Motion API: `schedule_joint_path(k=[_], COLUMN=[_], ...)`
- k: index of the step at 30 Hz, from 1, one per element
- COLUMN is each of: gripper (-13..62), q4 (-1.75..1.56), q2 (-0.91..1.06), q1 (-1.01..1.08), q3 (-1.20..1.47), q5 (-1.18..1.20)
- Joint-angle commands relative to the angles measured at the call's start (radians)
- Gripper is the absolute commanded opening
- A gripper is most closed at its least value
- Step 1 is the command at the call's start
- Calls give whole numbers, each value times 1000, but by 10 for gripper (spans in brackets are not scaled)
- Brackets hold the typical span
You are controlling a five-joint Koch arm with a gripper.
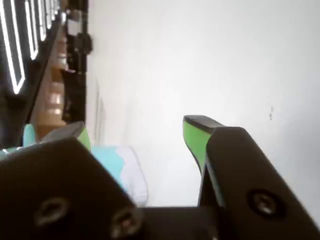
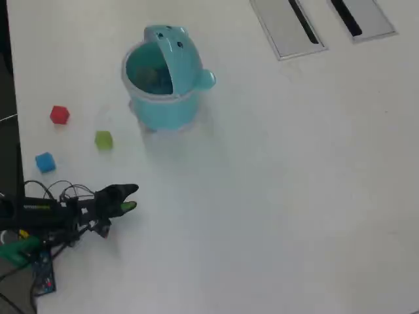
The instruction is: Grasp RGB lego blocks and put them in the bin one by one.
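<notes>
My claw is part open, empty, w/ bin at 1 o'clock, lid up to take blocks; green block nearest.

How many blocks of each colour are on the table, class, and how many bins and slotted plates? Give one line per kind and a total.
Red block: 1
Green block: 1
Blue block: 1
Turquoise bin: 1
Grey slotted plates: 2
Total: 6
</notes>
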Motion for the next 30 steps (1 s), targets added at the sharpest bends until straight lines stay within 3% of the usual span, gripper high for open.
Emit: schedule_joint_path(k=[1,8,30], gripper=[340,320,316], q4=[-158,-357,-430], q2=[57,58,71], q1=[2,-8,-5], q3=[63,61,-103], q5=[-18,-69,-133])
